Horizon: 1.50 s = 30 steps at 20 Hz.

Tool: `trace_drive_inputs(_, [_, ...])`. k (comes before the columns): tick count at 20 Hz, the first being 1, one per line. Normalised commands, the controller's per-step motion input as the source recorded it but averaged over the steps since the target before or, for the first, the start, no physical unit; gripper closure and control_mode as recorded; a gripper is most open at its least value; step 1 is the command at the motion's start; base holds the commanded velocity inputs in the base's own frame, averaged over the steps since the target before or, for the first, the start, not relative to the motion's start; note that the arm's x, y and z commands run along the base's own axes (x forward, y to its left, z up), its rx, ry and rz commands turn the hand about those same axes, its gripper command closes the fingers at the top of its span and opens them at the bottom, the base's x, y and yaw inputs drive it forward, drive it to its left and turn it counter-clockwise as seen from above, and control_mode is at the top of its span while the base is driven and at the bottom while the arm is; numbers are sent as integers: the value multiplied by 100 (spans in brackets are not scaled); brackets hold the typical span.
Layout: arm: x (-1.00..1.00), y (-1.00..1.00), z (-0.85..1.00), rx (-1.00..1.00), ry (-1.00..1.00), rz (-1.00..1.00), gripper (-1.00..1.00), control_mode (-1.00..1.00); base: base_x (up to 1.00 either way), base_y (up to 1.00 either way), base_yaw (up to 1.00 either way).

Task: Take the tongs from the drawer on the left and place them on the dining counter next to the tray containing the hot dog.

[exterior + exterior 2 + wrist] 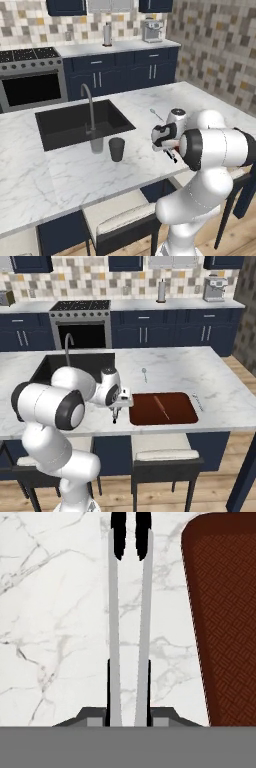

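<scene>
The bench (55, 612) is smooth white marble with grey veins. Beside it, the tray (225, 612) has a matt dark red-brown face with a fine woven pattern. The tongs (114, 637) have plain matt silver-grey arms, like metal, ending in black tips.

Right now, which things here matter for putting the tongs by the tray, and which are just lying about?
Job: tongs held in gripper, red tray, hot dog, dining counter.
Lying about: black cup, spoon, coffee machine.
</scene>
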Motion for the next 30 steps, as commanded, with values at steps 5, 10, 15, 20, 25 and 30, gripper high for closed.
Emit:
trace_drive_inputs(5, [24,0,-26,-1,0,0,100,-100,0,0,0])
trace_drive_inputs(10, [29,0,-27,0,0,0,100,-100,0,0,0])
trace_drive_inputs(15, [36,0,-21,0,0,0,100,-100,0,0,0])
trace_drive_inputs(20, [5,0,-1,0,0,0,-100,-100,0,0,0])
trace_drive_inputs(25, [-2,0,27,0,-8,-1,-100,-100,0,0,0])
trace_drive_inputs(30, [-49,-2,99,0,-19,-7,-100,-100,0,0,0])
